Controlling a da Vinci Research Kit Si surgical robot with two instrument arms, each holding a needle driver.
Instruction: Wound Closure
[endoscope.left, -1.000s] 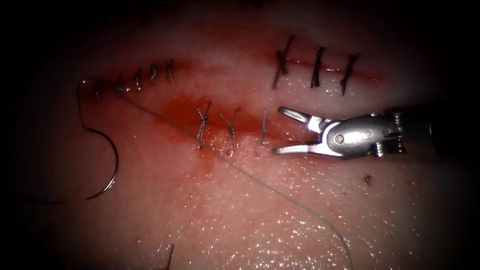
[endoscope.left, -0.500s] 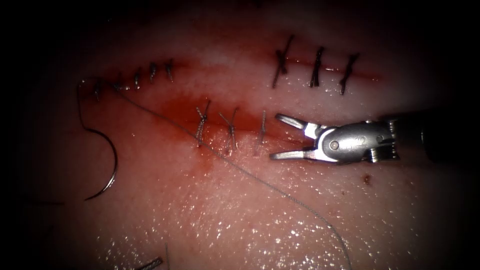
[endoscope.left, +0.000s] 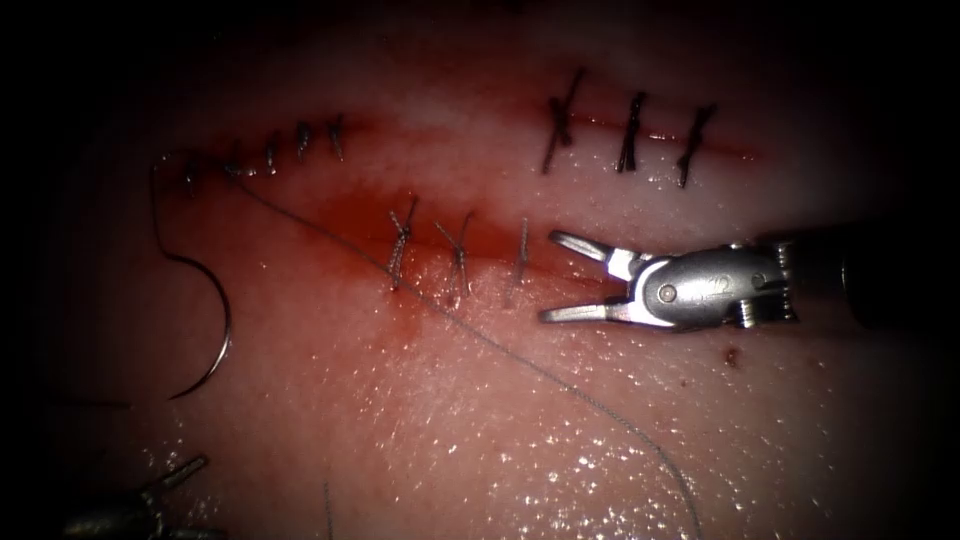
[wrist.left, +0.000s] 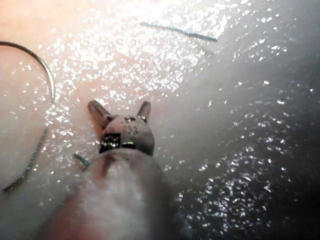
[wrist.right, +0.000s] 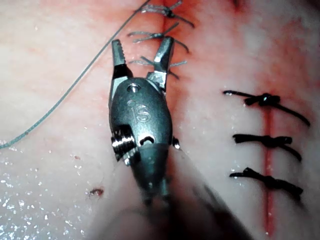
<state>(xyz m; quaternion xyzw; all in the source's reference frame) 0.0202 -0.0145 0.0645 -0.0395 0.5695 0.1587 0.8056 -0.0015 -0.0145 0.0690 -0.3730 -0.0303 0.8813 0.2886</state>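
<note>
Needle (endoscope.left: 205, 325) free on tissue (endoscope.left: 420, 430), left of cut (endoscope.left: 455, 245), curve upright. Left pincer (endoscope.left: 185, 468) just below, nearer, jaws apart, empty. Right pincer (endoscope.left: 560, 278) by cut, agape, empty, well apart from needle.

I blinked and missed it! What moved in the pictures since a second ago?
The left tool came into the endoscope view at the bottom left, jaws open, holding nothing. The right tool slid slightly left toward the stitched cut, jaws open and empty throughout. The needle stayed lying free on the tissue, left of the cut, and the thread stayed put.
</note>
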